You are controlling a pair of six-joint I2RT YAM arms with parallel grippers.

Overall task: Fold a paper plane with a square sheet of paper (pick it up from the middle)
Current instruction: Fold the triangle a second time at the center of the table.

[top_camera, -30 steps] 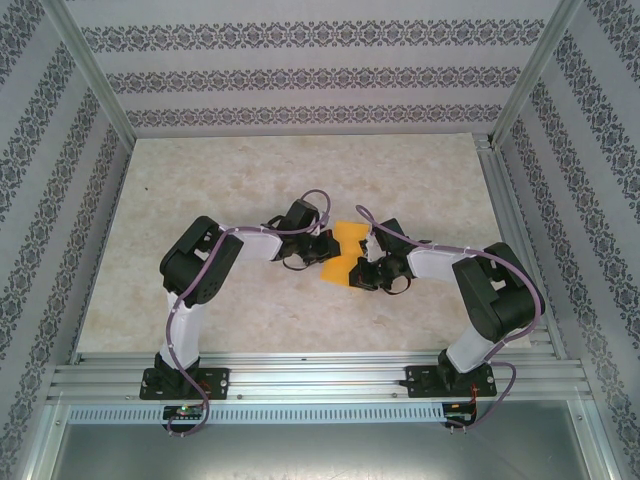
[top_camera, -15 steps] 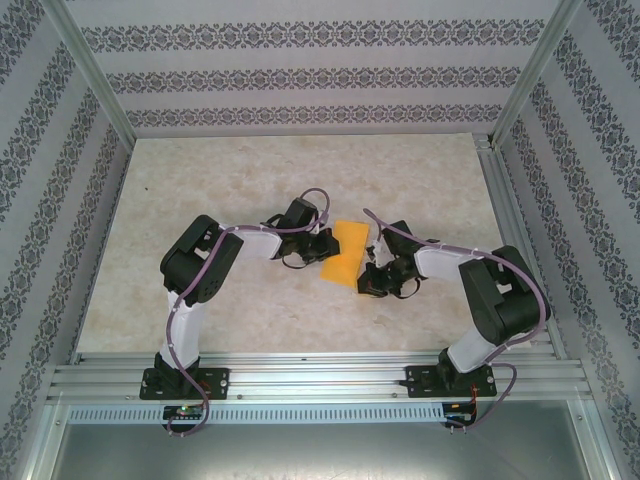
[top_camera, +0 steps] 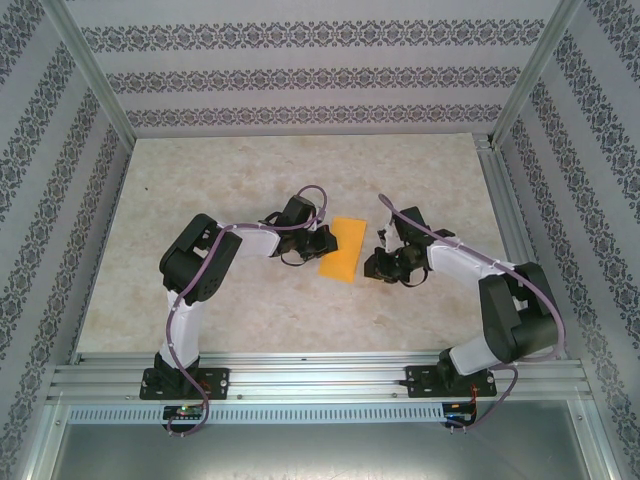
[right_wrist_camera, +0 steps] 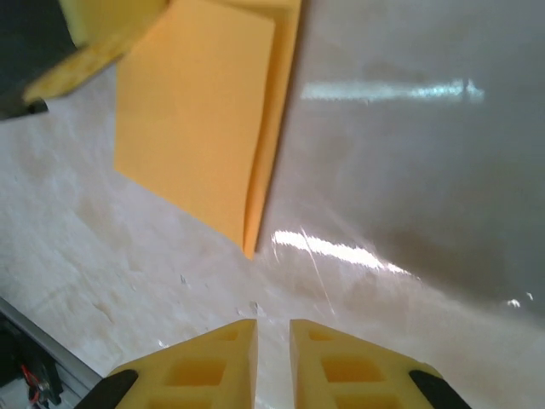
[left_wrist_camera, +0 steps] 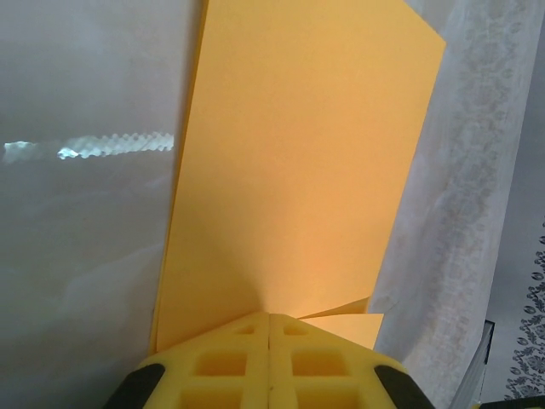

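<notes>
The orange-yellow square sheet of paper is folded over into a two-layer rectangle and sits mid-table, between the two arms. My left gripper is shut on its left edge. In the left wrist view the yellow pads meet with the paper running out from between them. My right gripper is off to the right of the paper and not touching it. In the right wrist view its jaws stand slightly open with bare table between them, and the paper's layered edge lies ahead.
The pale marbled table is ringed by patterned fabric walls. An aluminium rail runs along the near edge. The left gripper's yellow finger shows at the top left of the right wrist view.
My right gripper has let go of the paper, opened slightly and drawn back to the right. The paper has flattened from a pinched shape to a rectangle. The left gripper has kept its hold.
</notes>
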